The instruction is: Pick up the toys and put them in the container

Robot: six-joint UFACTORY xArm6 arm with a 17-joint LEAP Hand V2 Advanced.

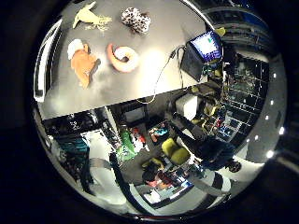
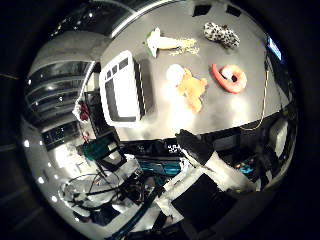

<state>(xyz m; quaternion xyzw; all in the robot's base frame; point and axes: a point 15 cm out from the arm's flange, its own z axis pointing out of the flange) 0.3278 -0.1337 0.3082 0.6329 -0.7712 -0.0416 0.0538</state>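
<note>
Four soft toys lay apart on the grey surface (image 2: 220,117): a pale squid (image 2: 165,42), a spotted plush (image 2: 221,34), an orange plush (image 2: 192,88) with a white part, and a curled orange shrimp (image 2: 230,77). The white container (image 2: 122,89) stood beside them. The hand (image 2: 210,165) was well clear, holding nothing; its fingers' spread could not be told.

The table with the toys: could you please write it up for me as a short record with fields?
surface: grey table
container: white-rimmed container at one end of the table, nothing seen in it
toys on table: orange plush toy; curled orange and white shrimp toy; black and white spotted toy; pale yellow toy with fringe
toys in container: none
other: laptop with lit screen at the far table edge
hand: a dark-tipped finger shows, well away from the toys, holding nothing
</note>
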